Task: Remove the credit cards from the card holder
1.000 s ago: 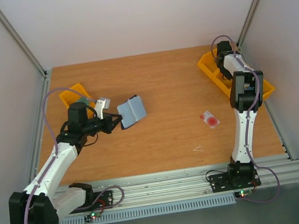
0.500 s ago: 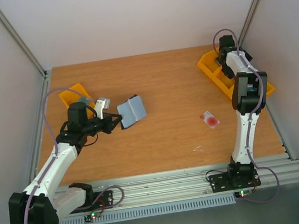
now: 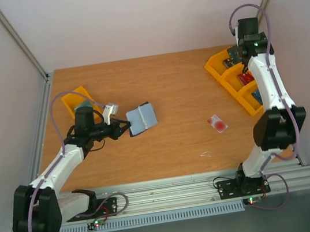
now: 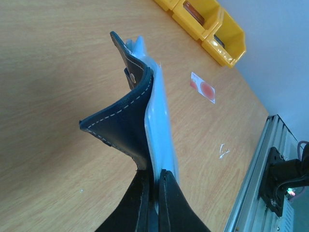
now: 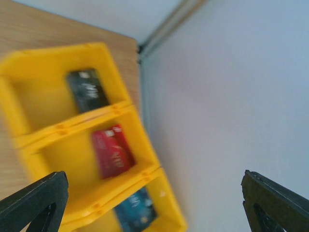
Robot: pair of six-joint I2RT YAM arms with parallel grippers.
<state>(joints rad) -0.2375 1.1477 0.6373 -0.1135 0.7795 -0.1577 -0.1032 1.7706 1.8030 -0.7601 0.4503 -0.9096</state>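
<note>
The card holder is a dark navy wallet with pale blue inner sleeves, held splayed open above the left-middle of the table. My left gripper is shut on its near edge. In the left wrist view the fingertips pinch the card holder at the pale sleeve. One whitish credit card with a red patch lies flat on the table right of centre, also visible from the left wrist. My right gripper hangs open and empty over the yellow bins, its jaws wide apart.
The row of yellow bins at the back right holds a black card, a red card and a blue card. Another yellow bin sits at the back left. A small white scrap lies near the front.
My right arm has risen and swung back over the yellow bins, and its gripper has opened wide. The left gripper has shifted the card holder slightly to the right.
</note>
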